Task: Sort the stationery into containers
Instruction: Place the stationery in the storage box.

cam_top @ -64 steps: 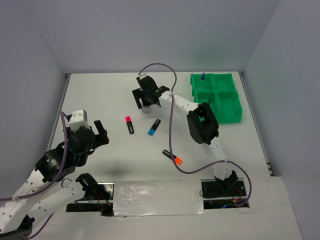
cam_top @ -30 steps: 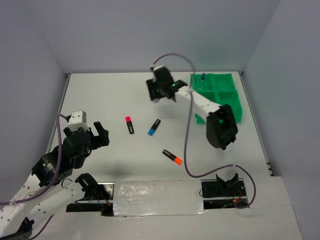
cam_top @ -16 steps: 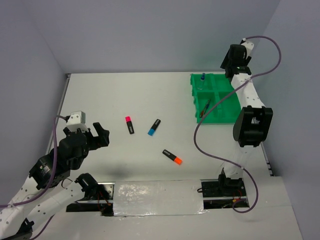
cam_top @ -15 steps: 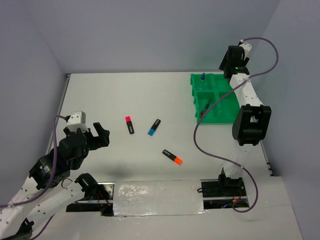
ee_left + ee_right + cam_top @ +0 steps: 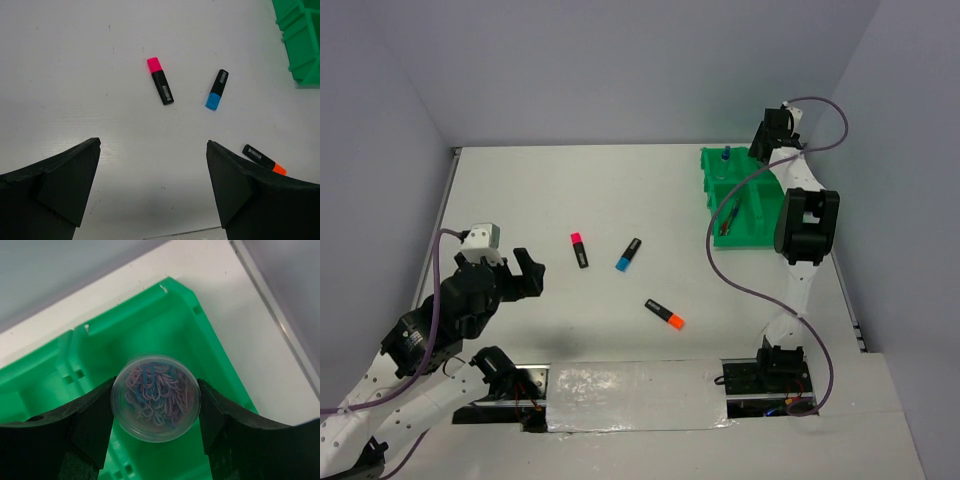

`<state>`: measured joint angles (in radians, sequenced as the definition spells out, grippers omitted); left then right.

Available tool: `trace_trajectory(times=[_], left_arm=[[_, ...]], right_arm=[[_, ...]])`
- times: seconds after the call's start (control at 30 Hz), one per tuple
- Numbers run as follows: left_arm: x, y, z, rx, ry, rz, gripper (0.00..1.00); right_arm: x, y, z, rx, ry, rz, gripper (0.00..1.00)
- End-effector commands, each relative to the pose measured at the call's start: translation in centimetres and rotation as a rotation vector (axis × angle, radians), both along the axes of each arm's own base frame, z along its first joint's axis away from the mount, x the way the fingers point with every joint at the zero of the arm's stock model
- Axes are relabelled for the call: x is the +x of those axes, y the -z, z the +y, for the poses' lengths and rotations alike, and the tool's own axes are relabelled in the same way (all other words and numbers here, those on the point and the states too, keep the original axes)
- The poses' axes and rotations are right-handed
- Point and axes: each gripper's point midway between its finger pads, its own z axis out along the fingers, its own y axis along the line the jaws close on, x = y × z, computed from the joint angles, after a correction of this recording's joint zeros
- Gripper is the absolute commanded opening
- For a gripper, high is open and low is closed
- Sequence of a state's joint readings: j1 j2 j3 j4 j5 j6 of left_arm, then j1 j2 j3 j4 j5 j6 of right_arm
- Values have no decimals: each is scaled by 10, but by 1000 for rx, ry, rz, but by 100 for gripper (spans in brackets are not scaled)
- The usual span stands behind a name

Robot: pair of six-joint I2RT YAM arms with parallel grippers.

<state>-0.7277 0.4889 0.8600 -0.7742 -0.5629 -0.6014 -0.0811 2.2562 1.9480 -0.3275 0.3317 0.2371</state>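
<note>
Right gripper (image 5: 156,412) is clamped on the round tub (image 5: 156,397), one black finger pressed to each side of it; through the clear top a tangle of pink and blue paper clips shows; the tub hangs over the green tray (image 5: 200,325), apparently above its far right compartment, though whether it touches the floor cannot be told. From above, the right arm reaches to the tray's far edge; a blue-capped bottle (image 5: 726,155) stands upright in the far left compartment; thin pens (image 5: 728,216) lie aslant in the near left one. Left gripper (image 5: 152,170) hovers with jaws spread wide and nothing between them, over the table (image 5: 75,75) near its left side; ahead of it lie the pink highlighter (image 5: 160,87), blue highlighter (image 5: 217,90) and orange highlighter (image 5: 264,160), all apart from one another.
</note>
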Motion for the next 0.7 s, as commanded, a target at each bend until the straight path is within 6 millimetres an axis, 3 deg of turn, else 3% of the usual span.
trace_trajectory(times=[0.0, 0.1, 0.13, 0.17, 0.2, 0.23, 0.37, 0.5, 0.57, 0.67], left_arm=[[6, -10, -9, -18, 31, -40, 99], [6, -9, -10, -14, 38, -35, 99], [6, -10, -11, -15, 42, -38, 99], [6, -9, -11, -15, 45, -38, 99], [6, -9, -12, -14, 49, -39, 99], [6, -9, -12, -15, 50, -38, 99], [6, -9, -14, -13, 60, -37, 99], [6, -9, -15, -13, 62, -35, 99], [6, -9, -15, -11, 62, -34, 99], [7, -8, -14, -13, 53, -34, 99]], right_arm=[[12, -5, -5, 16, -30, -22, 23], [15, 5, -1, 20, -52, -3, 36], [15, 6, -2, 22, -50, -2, 54], [15, 5, -2, 20, -53, -4, 66], [15, 1, -2, 22, -46, -11, 88], [15, -4, -3, 21, -43, -20, 99], [15, -37, -2, 16, -46, -72, 100], [6, -94, 0, 22, -37, -162, 100], [1, -112, 3, 40, -39, -189, 100], [-31, -146, 19, 80, -44, -225, 100]])
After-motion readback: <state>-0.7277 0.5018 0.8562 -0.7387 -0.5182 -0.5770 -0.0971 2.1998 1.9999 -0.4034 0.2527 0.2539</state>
